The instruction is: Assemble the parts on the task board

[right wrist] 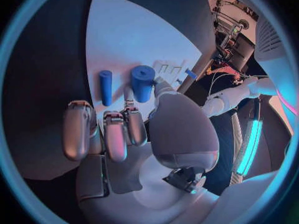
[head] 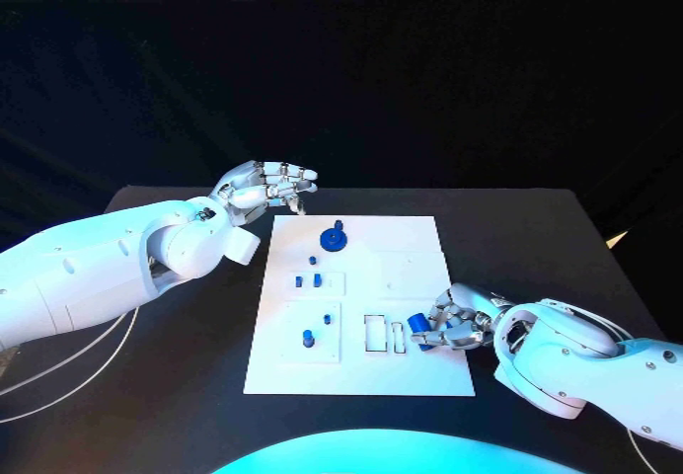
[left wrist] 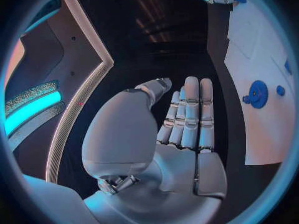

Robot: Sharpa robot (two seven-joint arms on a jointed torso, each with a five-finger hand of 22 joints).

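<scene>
The white task board (head: 413, 259) lies in the middle of the black table. A blue gear (head: 334, 238) sits near its far edge, and several small blue parts (head: 308, 281) stand in its left half. My right hand (head: 456, 318) is at the board's near right edge and pinches a short blue cylinder (head: 418, 323) between thumb and fingers. In the right wrist view the cylinder (right wrist: 142, 82) stands on the board beside a slim blue peg (right wrist: 105, 87). My left hand (head: 267, 188) hovers off the far left corner. It holds nothing, and its fingers (left wrist: 190, 114) are partly open.
Two narrow empty slots (head: 386, 334) lie just left of the right hand. A blue peg (head: 308, 339) stands in the near left block of the board. Bare black table (head: 541, 237) surrounds the board. The gear (left wrist: 258, 93) also shows in the left wrist view.
</scene>
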